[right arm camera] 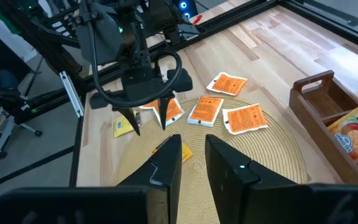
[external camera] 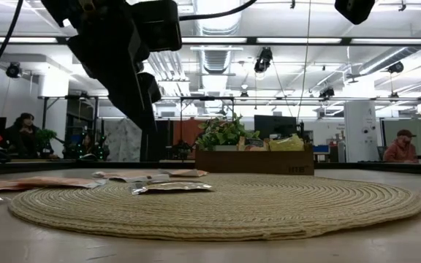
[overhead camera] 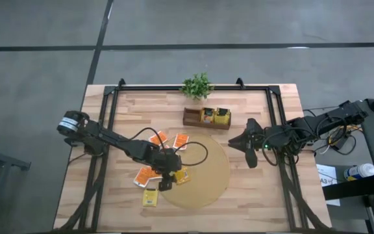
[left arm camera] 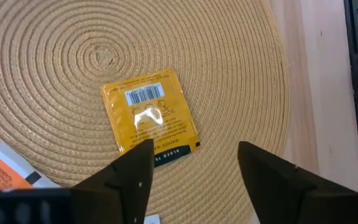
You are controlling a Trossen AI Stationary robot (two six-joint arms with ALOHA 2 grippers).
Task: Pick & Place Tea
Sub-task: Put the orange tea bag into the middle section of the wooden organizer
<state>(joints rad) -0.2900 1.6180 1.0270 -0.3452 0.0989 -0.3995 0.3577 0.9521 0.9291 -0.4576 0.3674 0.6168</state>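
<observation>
A yellow tea packet point(left arm camera: 149, 118) is lying flat, barcode side up, on the round woven mat point(overhead camera: 206, 185), a little left of the mat's centre in the high view; the left gripper point(left arm camera: 194, 168) is hanging just above it with its fingers spread apart and holding nothing, the packet showing free between and beyond the tips; around it the other tea packets are lying loose; three orange-red ones point(right arm camera: 229, 83) are sitting at the mat's ten to eleven o'clock rim, more orange-red ones point(overhead camera: 146, 176) are resting on the wooden table point(overhead camera: 252, 201) off the mat's nine o'clock side, and another yellow packet point(overhead camera: 150, 197) is lying on the wood at about eight o'clock; a wooden tray point(overhead camera: 193, 121) holding yellow packages is standing at the mat's twelve o'clock, with a small green plant point(overhead camera: 197, 85) beyond it; the right gripper point(right arm camera: 193, 157) is waiting at the mat's three o'clock side, its fingers standing slightly parted around nothing.
</observation>
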